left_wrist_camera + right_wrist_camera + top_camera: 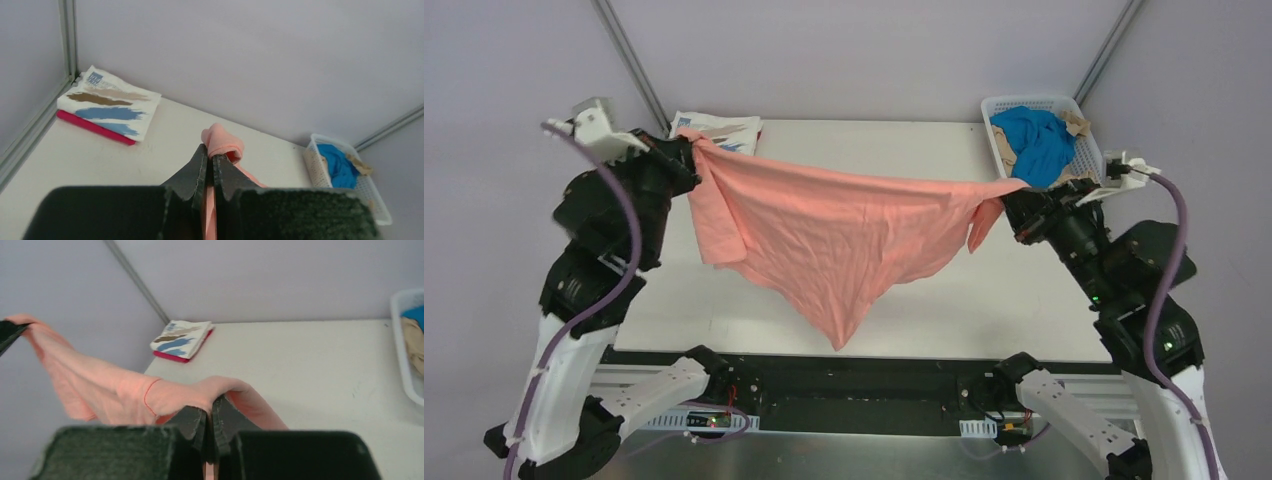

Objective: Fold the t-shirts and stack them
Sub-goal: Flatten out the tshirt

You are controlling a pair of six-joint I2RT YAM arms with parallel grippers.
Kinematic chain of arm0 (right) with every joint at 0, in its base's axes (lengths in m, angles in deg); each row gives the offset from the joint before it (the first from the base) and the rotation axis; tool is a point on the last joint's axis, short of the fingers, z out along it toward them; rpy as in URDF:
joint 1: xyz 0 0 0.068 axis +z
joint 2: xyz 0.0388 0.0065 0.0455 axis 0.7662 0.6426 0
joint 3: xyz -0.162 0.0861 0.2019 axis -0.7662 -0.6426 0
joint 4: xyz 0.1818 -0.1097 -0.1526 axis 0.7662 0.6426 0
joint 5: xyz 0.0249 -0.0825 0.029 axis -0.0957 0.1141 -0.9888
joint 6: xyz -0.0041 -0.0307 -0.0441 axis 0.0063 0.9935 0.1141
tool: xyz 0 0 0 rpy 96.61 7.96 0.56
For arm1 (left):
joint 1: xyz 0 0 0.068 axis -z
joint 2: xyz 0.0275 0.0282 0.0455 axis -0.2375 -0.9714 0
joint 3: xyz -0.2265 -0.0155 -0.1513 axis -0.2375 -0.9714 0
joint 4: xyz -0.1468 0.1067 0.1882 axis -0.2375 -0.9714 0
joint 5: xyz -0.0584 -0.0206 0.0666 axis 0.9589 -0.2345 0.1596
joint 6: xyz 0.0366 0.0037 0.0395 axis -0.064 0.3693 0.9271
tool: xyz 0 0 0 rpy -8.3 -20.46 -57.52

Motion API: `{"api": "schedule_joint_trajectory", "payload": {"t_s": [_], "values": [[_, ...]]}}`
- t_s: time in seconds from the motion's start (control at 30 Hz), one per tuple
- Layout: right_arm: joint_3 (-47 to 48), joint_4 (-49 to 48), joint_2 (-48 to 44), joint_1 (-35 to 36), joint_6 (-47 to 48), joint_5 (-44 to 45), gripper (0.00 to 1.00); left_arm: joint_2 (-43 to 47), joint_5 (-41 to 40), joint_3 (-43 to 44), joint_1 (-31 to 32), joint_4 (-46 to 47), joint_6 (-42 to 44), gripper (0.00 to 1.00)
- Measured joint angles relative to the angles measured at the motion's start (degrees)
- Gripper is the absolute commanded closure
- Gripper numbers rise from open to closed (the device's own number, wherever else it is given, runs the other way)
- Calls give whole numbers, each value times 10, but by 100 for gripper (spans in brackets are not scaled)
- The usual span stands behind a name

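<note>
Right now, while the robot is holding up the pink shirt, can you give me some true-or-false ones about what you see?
1. The pink shirt is stretched between both arms. True.
2. The left jaws are open. False: they are shut on a bunched bit of the pink shirt.
3. The blue shirt lies in the white basket. True.
4. The folded brushstroke shirt lies on the blue shirt. False: it lies on a magenta shirt.
5. The right jaws hold nothing. False: they are shut on the pink shirt too.
</note>
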Motion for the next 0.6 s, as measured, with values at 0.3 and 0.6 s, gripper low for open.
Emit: {"api": "schedule_joint_trajectory", "payload": {"t_s": [0.3, 0.6], "values": [[-150, 3, 162, -40, -65, 162, 100, -316, 50, -14, -120, 31, -36, 100], [-158, -12, 510, -116, -68, 175, 97, -822, 187, 208, -151, 8, -32, 76]]}}
